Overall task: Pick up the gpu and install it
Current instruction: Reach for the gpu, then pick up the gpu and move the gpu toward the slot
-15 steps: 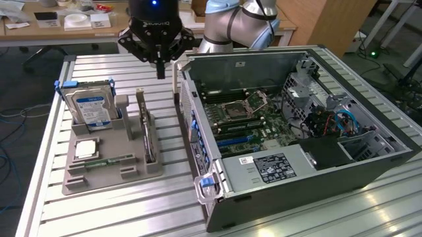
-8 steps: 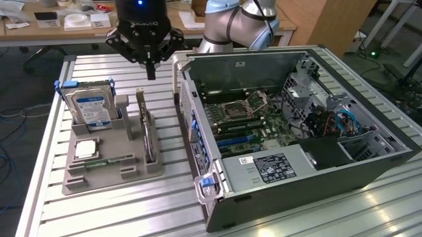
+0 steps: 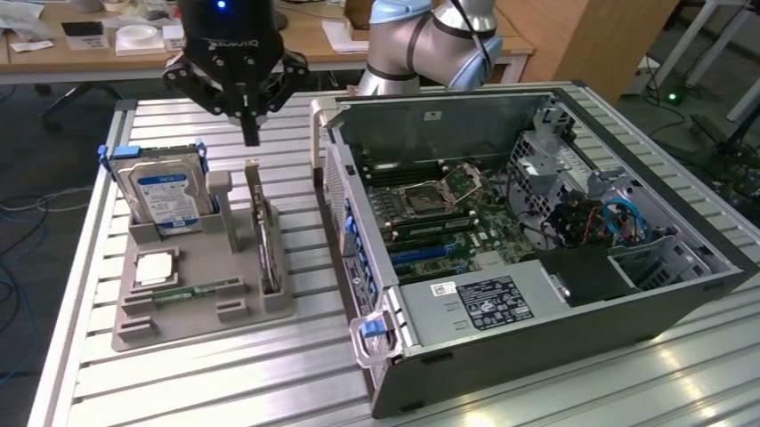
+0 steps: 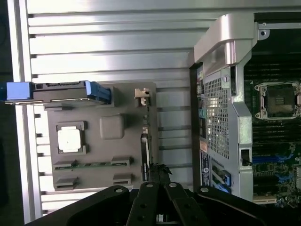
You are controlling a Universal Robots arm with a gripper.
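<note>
Approach stage of the pick: gripper [image 3: 249, 135], fingers pressed together and empty, hangs above the gpu [image 3: 262, 233], which stands on edge in the grey holder [image 3: 196, 325] beside the open computer case [image 3: 535, 320]; a grasp likely calls for parted fingers straddling its thin top edge.

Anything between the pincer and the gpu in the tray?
Nothing visible. The black pincer hangs shut over the thin green card with silver bracket, on edge in the grey holder; only air between.

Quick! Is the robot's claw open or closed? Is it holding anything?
Gripper: closed, holding nothing, poised over the gpu.
</note>
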